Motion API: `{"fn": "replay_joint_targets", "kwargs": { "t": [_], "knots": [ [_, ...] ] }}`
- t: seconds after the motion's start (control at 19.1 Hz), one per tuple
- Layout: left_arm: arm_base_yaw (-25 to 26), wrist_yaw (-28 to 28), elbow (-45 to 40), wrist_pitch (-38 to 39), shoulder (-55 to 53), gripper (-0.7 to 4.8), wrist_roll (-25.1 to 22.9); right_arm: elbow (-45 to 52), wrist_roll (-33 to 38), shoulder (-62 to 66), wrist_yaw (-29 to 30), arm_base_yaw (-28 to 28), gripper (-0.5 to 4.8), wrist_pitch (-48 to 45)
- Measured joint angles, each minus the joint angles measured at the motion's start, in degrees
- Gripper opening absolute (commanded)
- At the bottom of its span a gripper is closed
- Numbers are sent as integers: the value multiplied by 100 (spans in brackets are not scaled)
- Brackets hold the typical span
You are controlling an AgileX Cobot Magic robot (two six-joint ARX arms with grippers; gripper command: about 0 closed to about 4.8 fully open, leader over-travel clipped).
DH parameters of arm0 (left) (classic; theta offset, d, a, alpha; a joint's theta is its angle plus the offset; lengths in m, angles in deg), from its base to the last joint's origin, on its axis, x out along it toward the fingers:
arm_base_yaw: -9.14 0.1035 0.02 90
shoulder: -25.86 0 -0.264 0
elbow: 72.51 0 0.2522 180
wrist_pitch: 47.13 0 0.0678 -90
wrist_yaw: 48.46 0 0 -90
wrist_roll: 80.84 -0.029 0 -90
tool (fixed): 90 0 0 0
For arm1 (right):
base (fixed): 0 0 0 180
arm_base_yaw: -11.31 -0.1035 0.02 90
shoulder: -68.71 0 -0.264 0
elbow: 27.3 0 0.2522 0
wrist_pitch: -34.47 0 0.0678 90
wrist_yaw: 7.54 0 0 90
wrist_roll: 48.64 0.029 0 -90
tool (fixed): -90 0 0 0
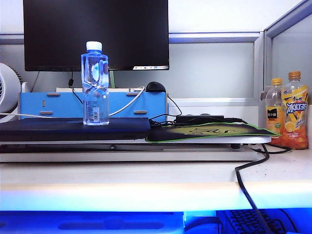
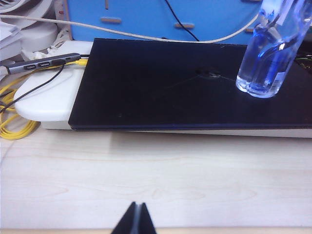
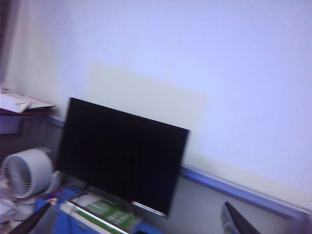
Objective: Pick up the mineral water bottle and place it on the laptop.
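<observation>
- Pale wooden desk runs across the front, bare between its near edge and the white stand that carries the laptop.
- The laptop lies flat and shut on that stand, its front edge parallel to the desk edge; most of its dark lid is free.
- The mineral water bottle stands upright on the laptop lid, toward the lid's right rear part in the exterior view, white cap on top, not touched by either gripper.
- Left gripper hangs low over the bare desk in front of the laptop, well apart from the bottle; its two dark fingertips meet, so it is closed and empty.
- Right gripper is raised and points at the monitor and the wall; its fingertips show at opposite corners of its wrist view, spread wide with nothing between them.
- Behind the laptop sit a blue slotted box and the black monitor; a white fan stands at the left.
- Just right of the laptop lies a green-edged mouse mat, with two orange-capped juice bottles beyond it by the partition.
- A black cable trails over the desk's front edge at right; yellow cable coils by the stand's left end.
</observation>
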Motion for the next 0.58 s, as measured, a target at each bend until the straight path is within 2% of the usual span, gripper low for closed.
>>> {"fn": "replay_joint_targets", "kwargs": {
  "t": [0.16, 0.37, 0.58],
  "knots": [
    [0, 0, 0, -2, 0, -2, 0, -2, -15, -413, -284, 0, 449, 487],
    [0, 0, 0, -2, 0, -2, 0, 13, -13, -922, -354, 0, 449, 1272],
    [0, 0, 0, 0, 0, -2, 0, -11, 101, -1471, -673, 0, 450, 1392]
  ]
}}
